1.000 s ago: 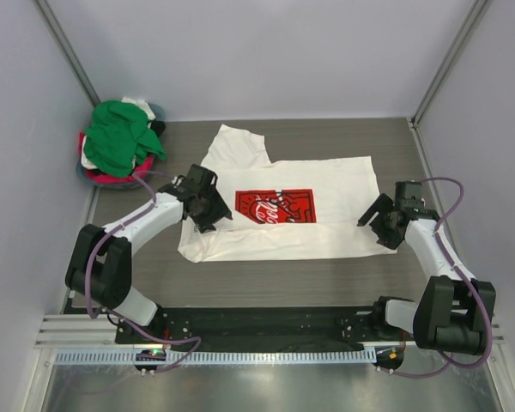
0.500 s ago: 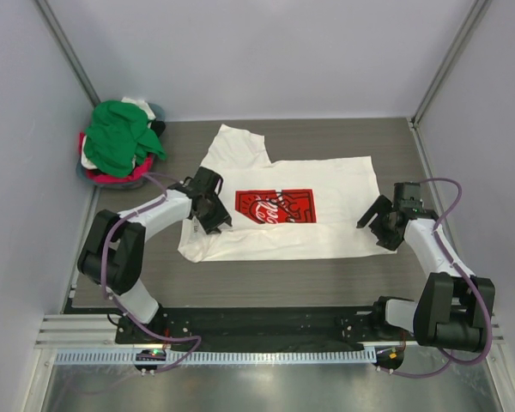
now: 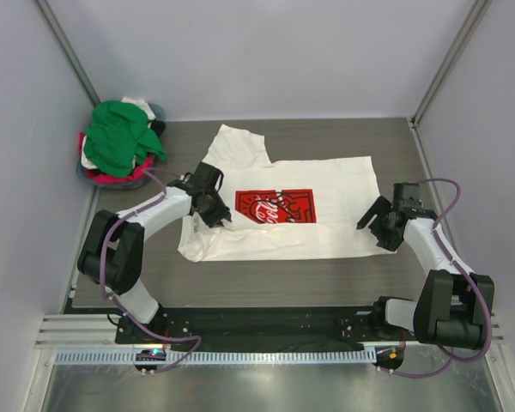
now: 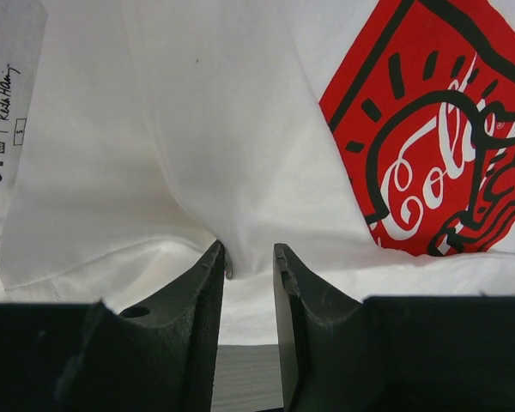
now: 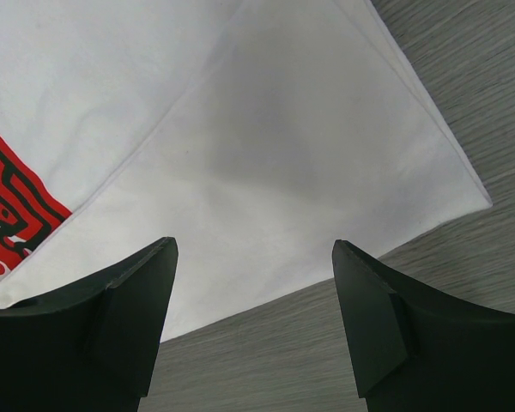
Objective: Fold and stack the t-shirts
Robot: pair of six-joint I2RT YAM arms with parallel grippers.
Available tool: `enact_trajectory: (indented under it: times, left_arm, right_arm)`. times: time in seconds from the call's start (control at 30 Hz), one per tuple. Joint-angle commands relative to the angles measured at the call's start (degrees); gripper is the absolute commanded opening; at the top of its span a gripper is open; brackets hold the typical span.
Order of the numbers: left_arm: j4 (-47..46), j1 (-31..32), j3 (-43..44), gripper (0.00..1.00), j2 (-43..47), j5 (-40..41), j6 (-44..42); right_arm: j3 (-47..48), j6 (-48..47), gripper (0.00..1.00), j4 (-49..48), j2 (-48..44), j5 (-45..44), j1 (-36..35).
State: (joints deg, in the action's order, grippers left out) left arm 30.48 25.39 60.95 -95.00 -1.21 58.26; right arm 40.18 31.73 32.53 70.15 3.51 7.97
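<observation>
The cream-white t-shirt (image 3: 326,197) with the red Coca-Cola print (image 3: 275,206) lies spread flat on the table, partly folded. My left gripper (image 3: 221,219) is on its left part beside the print. In the left wrist view its jaws (image 4: 249,257) stand narrowly apart and are closing around a raised fold of the white cloth (image 4: 197,129), with creases running out from it. My right gripper (image 3: 371,225) is open at the shirt's right edge. In the right wrist view it (image 5: 253,249) straddles the shirt's hem (image 5: 266,154) and holds nothing.
A pile of other t-shirts (image 3: 116,142), green on top with pink-red and white under it, sits in a basket at the back left corner. Walls close in the table (image 3: 326,137) on the left, back and right.
My left gripper has moved slightly right onto the shirt beside the print and is closing on a fold. My right gripper has stayed open at the shirt's edge.
</observation>
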Motion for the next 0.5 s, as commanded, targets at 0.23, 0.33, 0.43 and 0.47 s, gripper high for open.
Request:
enact_trajectory:
  times: [0.23,0.33,0.43,0.47]
  left_arm:
    - [-0.2,0.3,2.2,0.14,-0.6,0.1,-0.9]
    - [-0.2,0.3,2.2,0.01,-0.5,0.1,-1.1]
    - [0.0,0.4,2.9,0.0,-0.2,0.6,-1.5]
    - [0.3,0.4,4.3,0.0,-0.4,0.8,-2.1]
  right_arm:
    - [0.2,-1.1,0.79,-1.5,0.7,-1.1,-0.1]
    - [0.2,-1.1,0.79,-1.5,0.9,-1.3,-0.2]
    - [0.2,-1.2,0.79,-1.6,1.0,-1.4,-0.1]
    - [0.2,-1.1,0.79,-1.6,1.0,-1.4,-0.2]
